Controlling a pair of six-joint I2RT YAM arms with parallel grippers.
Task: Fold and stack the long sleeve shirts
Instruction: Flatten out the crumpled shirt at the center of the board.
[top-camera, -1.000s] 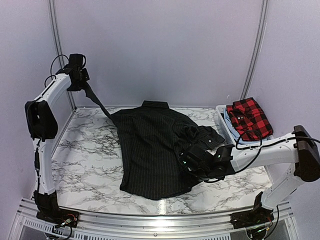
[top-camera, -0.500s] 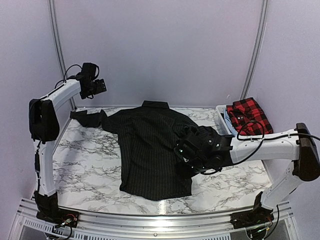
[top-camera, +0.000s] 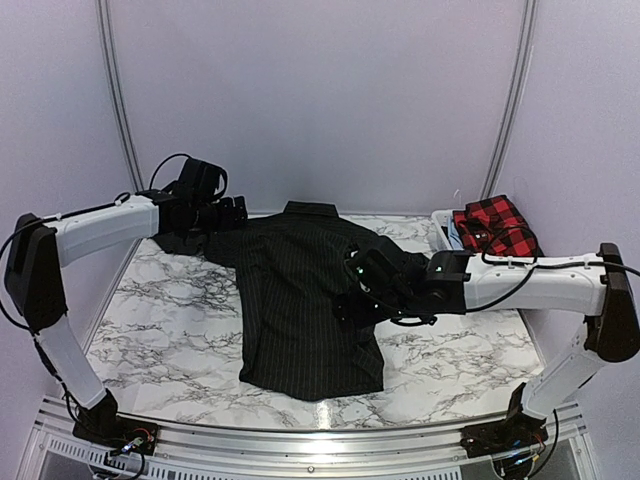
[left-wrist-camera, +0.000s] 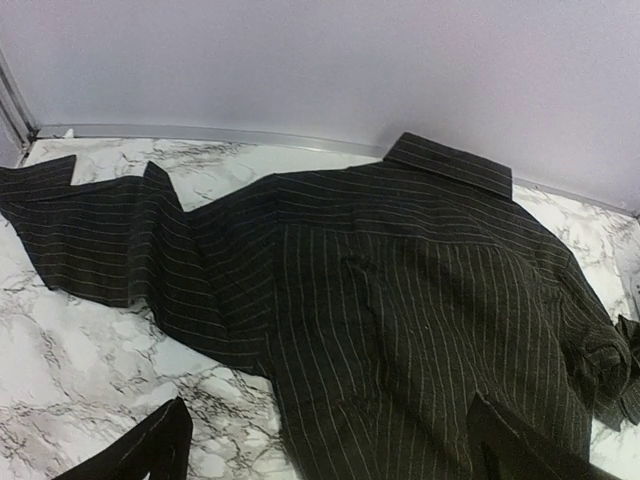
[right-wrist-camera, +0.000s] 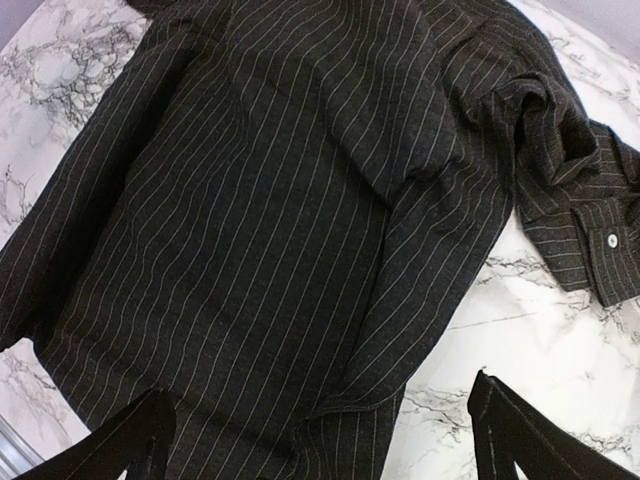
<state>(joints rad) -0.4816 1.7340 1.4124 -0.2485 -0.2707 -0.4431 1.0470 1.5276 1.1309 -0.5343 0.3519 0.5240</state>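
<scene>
White bench with grey marble veining, and a ribbed aluminium rail along its near edge. A white plastic basket sits at the far-right corner. Pale lilac wall panels behind, split by two silver metal uprights.

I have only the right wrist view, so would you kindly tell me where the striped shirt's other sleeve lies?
Observer: That sleeve lies spread flat on the table, out toward the back left corner.
Operator: Thank you. Is the left gripper holding it?
Observer: No, the left gripper hangs open over that side of the striped shirt, with nothing between its fingers.
Operator: And where is the checked shirt?
Observer: The checked shirt lies folded on the basket at the table's right edge.
</scene>
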